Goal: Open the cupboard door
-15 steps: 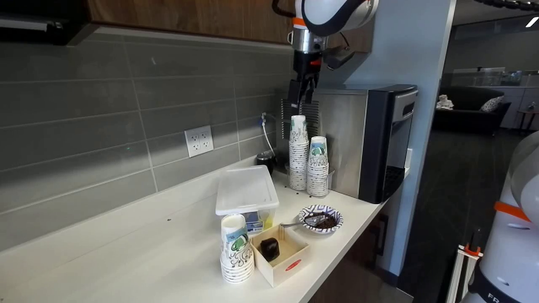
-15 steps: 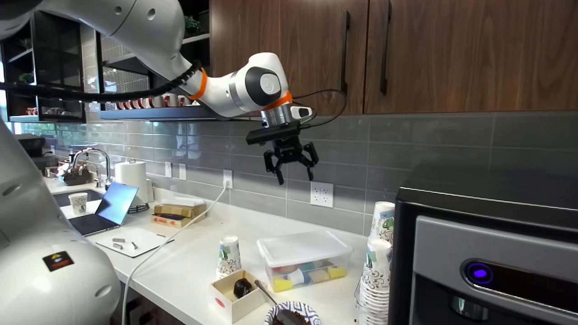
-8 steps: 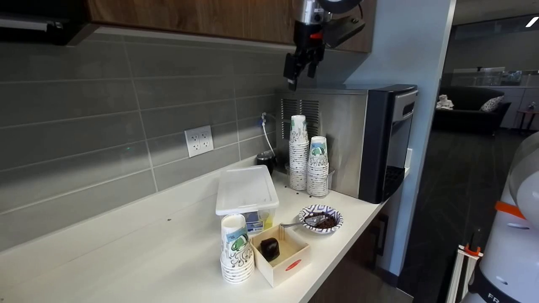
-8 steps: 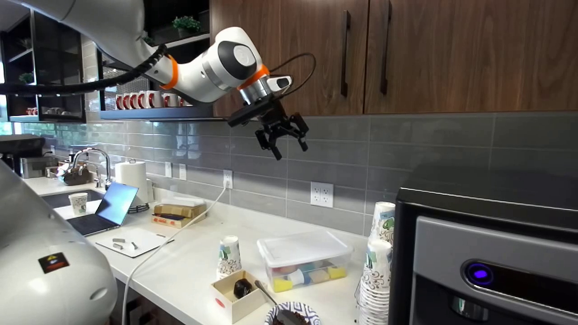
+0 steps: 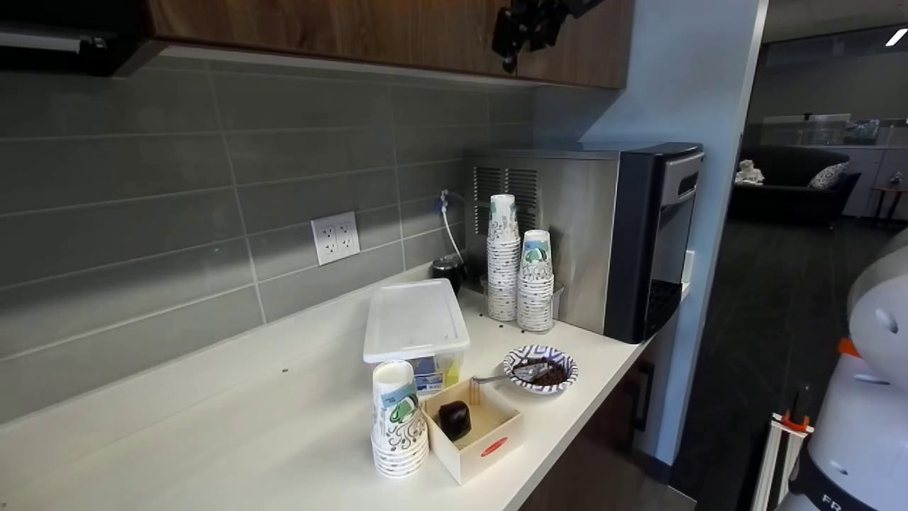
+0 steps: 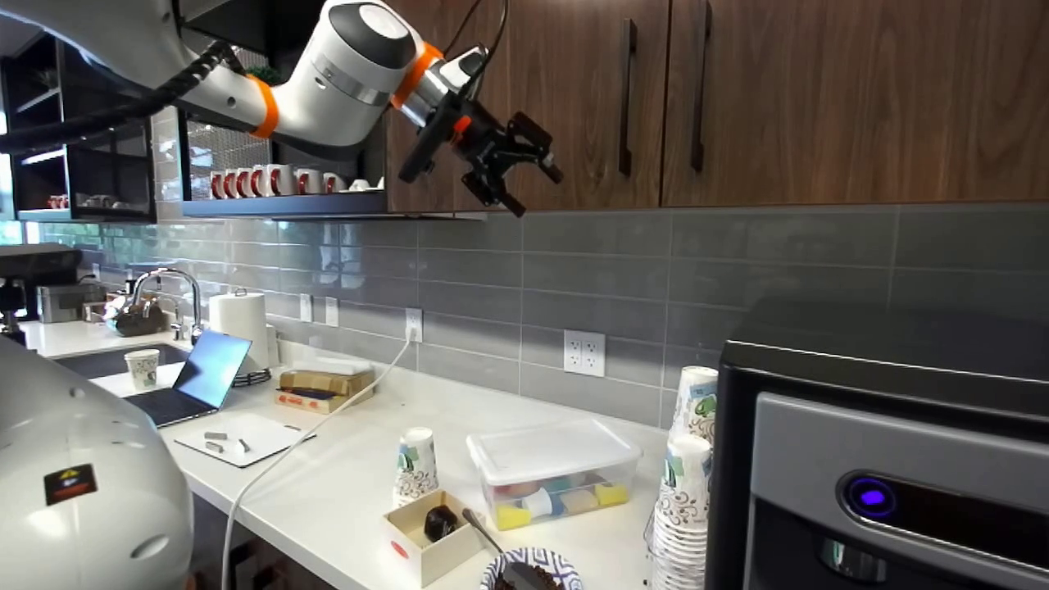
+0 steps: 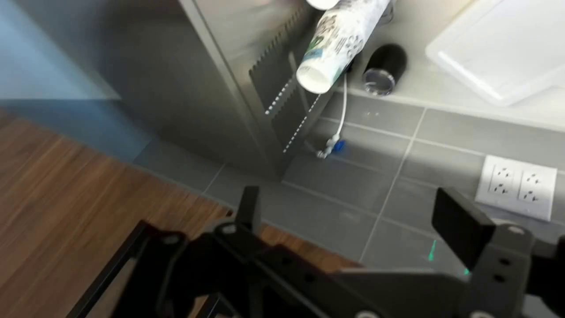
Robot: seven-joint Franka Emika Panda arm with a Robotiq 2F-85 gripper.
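Exterior view: arm [image 5: 855,419] lettered “FR”, pincer [image 5: 523,57] spread.

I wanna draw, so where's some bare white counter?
Bare: between the thin white cord, gray tiled wall and short white patterned paper cup stack. Crowded: around the square pale wooden box, lidded clear plastic bin and round blue-patterned paper bowl.

Kitchen, office-type by the look. White worktop [image 5: 234,440] w/ tiled wall [image 5: 142,170] along back edge, wood cupboards [image 6: 860,98] above. Big dispenser [image 5: 582,241] at one end, stacked paper cups [image 5: 503,277] just beside it. Twd opp. end, in an exterior view: sink [image 6: 92,365], tap [image 6: 195,305], paper roll [image 6: 238,332] nr back edge, plus laptop [image 6: 211,369] nr sink; shelf [image 6: 328,206] of mugs [image 6: 280,180] over back edge. Past front corner at dispenser end, beyond blue wall [image 5: 674,92]: sofa [image 5: 787,202] + sm. table [image 5: 889,189], lounge-style.
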